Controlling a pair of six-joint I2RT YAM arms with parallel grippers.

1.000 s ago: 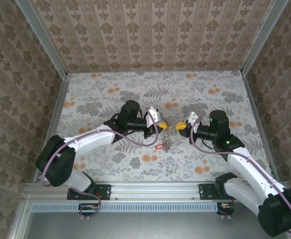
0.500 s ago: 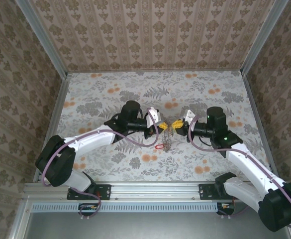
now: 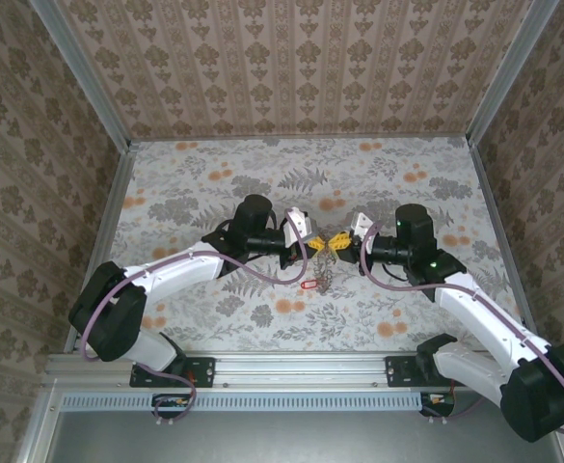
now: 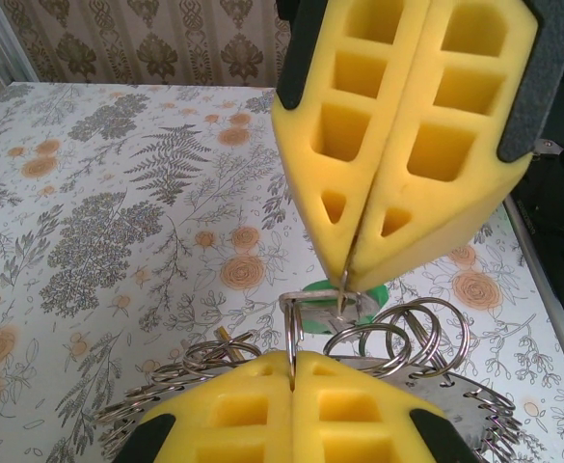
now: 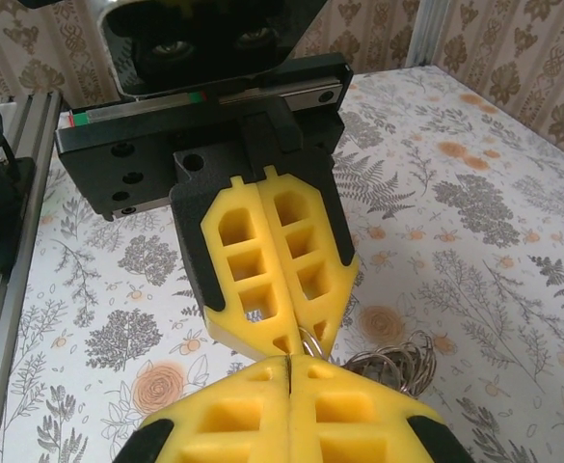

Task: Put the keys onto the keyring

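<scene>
The left wrist view shows the left gripper (image 4: 291, 359) with its yellow pads (image 4: 233, 405) pressed together on a silvery loop of the keyring (image 4: 397, 338), a bundle of thin wire coils over the floral table (image 4: 118, 222). The right gripper (image 4: 344, 273), also closed, nips a thin metal sliver (image 4: 341, 289); whether that is key or ring, I cannot tell. A green key (image 4: 376, 292) shows behind. The top view adds a red key (image 3: 308, 284) beside the 2 meeting grippers.

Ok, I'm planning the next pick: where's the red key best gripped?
Likely by the head of the red key, coming straight down. It looks flat on the table, just left of the chain, so pinch across its narrow sides, clear of the links.
</scene>
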